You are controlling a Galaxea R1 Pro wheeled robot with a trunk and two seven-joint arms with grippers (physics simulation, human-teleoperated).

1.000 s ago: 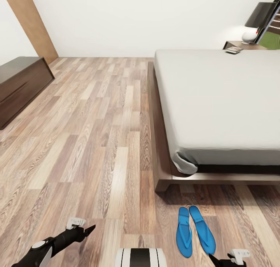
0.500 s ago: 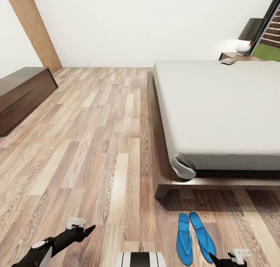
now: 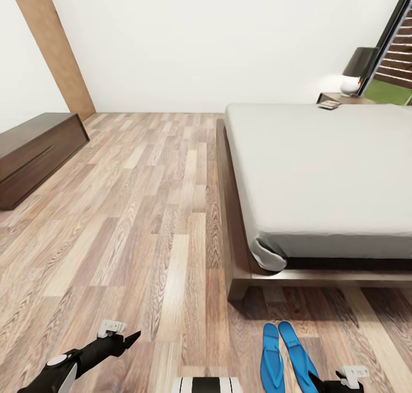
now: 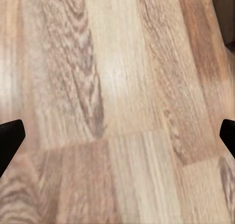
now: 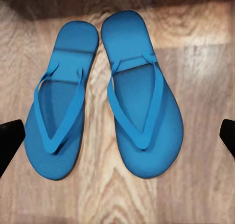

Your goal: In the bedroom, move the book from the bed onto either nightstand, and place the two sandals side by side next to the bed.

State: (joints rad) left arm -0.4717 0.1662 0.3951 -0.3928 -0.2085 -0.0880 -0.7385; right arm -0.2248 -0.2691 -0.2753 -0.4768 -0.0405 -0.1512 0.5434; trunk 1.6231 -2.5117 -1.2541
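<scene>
Two bright blue sandals (image 3: 272, 356) (image 3: 297, 353) lie side by side on the wood floor just past the foot of the bed (image 3: 326, 169). The right wrist view looks straight down on the one sandal (image 5: 61, 121) and the other sandal (image 5: 139, 101). My right gripper (image 5: 117, 138) hangs open above them, touching neither, and it shows low in the head view as the right gripper (image 3: 337, 384). My left gripper (image 3: 126, 340) is open over bare floor. The book (image 3: 329, 104) lies at the bed's far corner by the nightstand (image 3: 349, 99); I cannot tell which of the two it rests on.
A long dark brown bench (image 3: 34, 152) stands against the left wall beside a light brown wooden pillar (image 3: 54, 43). A dark-shaded lamp (image 3: 357, 66) stands on the nightstand, next to a tall window (image 3: 395, 55). Wide open floor lies between bench and bed.
The head camera has tipped upward, so the whole scene sits lower in the picture. Both arms hold the same pose, and the sandals and book stay where they were.
</scene>
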